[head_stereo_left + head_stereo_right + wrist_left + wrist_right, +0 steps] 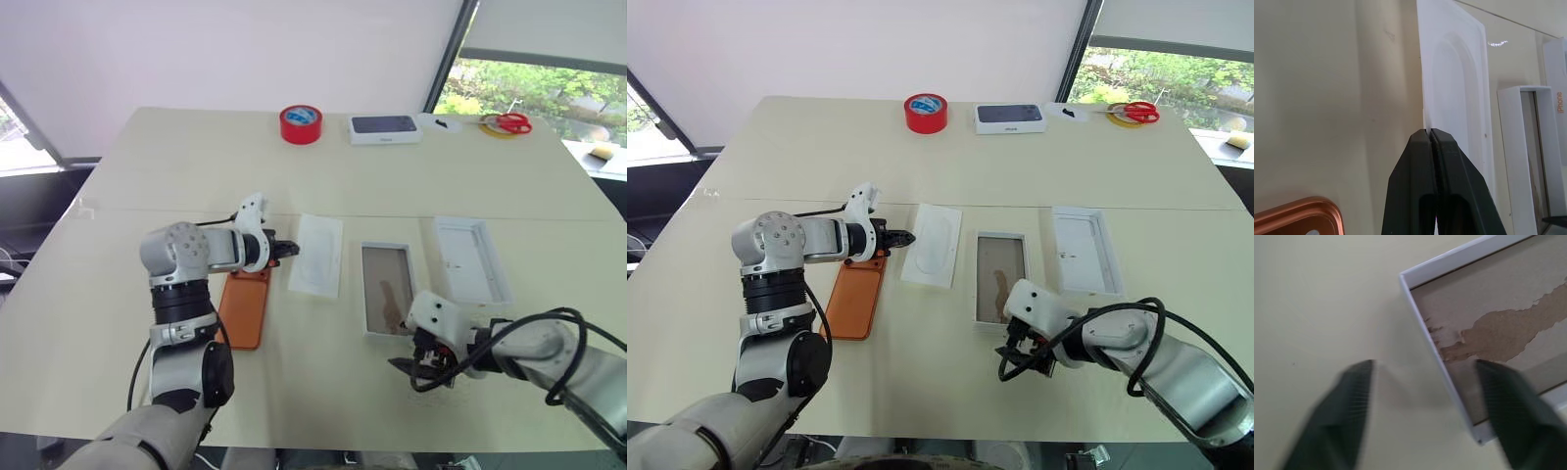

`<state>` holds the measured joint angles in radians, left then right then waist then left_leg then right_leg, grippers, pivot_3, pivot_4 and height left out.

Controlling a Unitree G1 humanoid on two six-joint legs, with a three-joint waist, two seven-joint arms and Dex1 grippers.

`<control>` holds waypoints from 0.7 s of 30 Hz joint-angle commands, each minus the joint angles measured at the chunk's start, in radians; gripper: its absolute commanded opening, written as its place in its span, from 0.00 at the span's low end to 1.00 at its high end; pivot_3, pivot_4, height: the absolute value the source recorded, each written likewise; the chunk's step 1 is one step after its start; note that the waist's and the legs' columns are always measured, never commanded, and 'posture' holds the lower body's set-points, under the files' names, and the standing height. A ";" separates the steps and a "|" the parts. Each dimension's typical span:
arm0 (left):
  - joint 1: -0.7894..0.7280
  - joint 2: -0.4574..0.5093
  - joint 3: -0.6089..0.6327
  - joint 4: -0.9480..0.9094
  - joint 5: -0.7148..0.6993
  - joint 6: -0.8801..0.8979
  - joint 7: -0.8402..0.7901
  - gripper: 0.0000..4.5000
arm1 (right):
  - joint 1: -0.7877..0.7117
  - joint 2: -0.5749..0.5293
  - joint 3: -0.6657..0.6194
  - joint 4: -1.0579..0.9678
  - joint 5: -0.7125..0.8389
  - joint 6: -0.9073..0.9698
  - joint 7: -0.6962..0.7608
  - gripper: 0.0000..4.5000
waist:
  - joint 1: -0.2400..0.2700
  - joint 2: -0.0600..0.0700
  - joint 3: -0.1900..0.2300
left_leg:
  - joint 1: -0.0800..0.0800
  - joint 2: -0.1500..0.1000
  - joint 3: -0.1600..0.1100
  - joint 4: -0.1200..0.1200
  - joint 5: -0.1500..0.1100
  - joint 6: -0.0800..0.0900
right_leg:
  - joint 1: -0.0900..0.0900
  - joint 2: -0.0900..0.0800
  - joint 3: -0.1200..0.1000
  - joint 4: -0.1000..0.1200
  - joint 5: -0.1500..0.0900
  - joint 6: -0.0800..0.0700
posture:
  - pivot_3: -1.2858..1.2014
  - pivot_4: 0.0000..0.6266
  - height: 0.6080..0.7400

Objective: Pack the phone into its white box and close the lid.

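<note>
Left wrist view reads "iPhone" on the lid [1558, 103]; left fingers [1431, 139] pinch the insert card [1454, 83], right fingers [1359, 382] apart.

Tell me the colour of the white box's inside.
Tan-brown with a darker torn patch; the white box shows it best in the right wrist view.

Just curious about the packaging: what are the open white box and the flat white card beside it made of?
The white box looks like matte cardboard: its tan lining is torn, showing brown fibre. The card seems thin moulded paper pulp or plastic, with a pressed oval; hard to tell.
</note>
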<state>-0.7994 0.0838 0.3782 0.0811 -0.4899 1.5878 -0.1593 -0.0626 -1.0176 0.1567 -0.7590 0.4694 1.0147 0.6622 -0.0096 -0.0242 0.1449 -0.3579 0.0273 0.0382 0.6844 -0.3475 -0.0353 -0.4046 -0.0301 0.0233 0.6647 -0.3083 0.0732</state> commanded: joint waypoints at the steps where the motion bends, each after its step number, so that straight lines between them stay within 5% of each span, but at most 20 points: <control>1: -0.017 0.000 0.017 -0.042 -0.003 0.010 -0.002 0.00 | -0.021 -0.018 0.014 -0.017 -0.037 -0.047 0.022 0.27 | 0.000 0.000 0.000 | 0.000 0.000 0.000 0.000 0.000 0.000 | 0.000 0.000 0.000 0.000 0.000 0.000 | 0.52 0.24 0.88; 4: -0.025 -0.012 0.052 -0.038 -0.001 0.019 0.006 0.00 | -0.025 -0.031 0.035 -0.021 -0.076 -0.098 0.045 0.01 | 0.000 0.000 0.000 | 0.000 0.000 0.000 0.000 0.000 0.000 | 0.000 0.000 0.000 0.000 0.000 0.000 | 0.52 0.24 0.88; 14: -0.152 -0.050 0.330 0.028 0.003 0.026 0.062 0.00 | -0.128 -0.017 0.133 0.028 -0.236 -0.273 0.099 0.01 | -0.002 -0.003 0.002 | 0.000 0.000 -0.001 0.000 0.001 -0.002 | 0.000 0.000 -0.001 0.000 0.000 0.000 | 0.52 0.24 0.88; 21: -0.169 0.053 0.320 0.075 0.006 -0.010 0.050 0.00 | -0.332 0.079 0.318 0.198 -0.410 -0.424 0.196 0.01 | -0.004 -0.005 0.003 | 0.000 0.000 -0.002 -0.001 0.003 -0.005 | -0.001 0.000 -0.002 0.001 0.000 0.000 | 0.52 0.24 0.88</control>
<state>-0.9436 0.1210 0.6948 0.1603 -0.4771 1.5946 -0.0989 -0.3693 -0.9495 0.4649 -0.5784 0.0910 0.6224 0.8377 -0.0131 -0.0292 0.1482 -0.3576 0.0274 0.0359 0.6835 -0.3447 -0.0405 -0.4059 -0.0296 0.0205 0.6654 -0.3082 0.0731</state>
